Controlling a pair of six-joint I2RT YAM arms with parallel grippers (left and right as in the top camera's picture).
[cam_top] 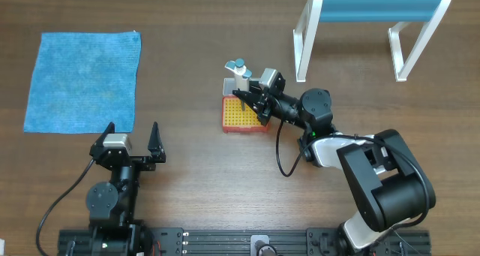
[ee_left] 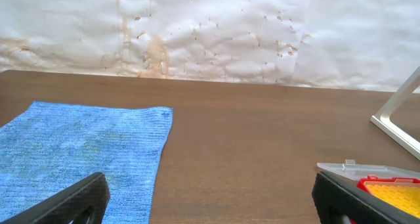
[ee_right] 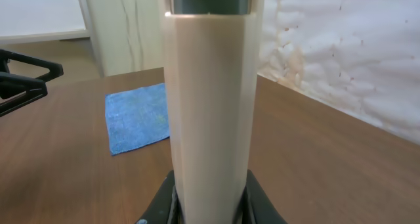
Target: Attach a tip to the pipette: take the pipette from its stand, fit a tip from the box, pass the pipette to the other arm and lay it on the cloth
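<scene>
My right gripper is shut on the white pipette, which stands upright over the tip box, a red box with a yellow rack. The pipette's body rises between the right fingers in the right wrist view. My left gripper stands open near the table's front left, nothing between its fingers, just in front of the blue cloth. The cloth lies flat in the left wrist view, with the tip box off to one side. The pipette's lower end is hidden.
A white-legged stand with a blue top bar sits at the back right. Bare brown table lies between the cloth and the tip box. A black cable loops by the right arm.
</scene>
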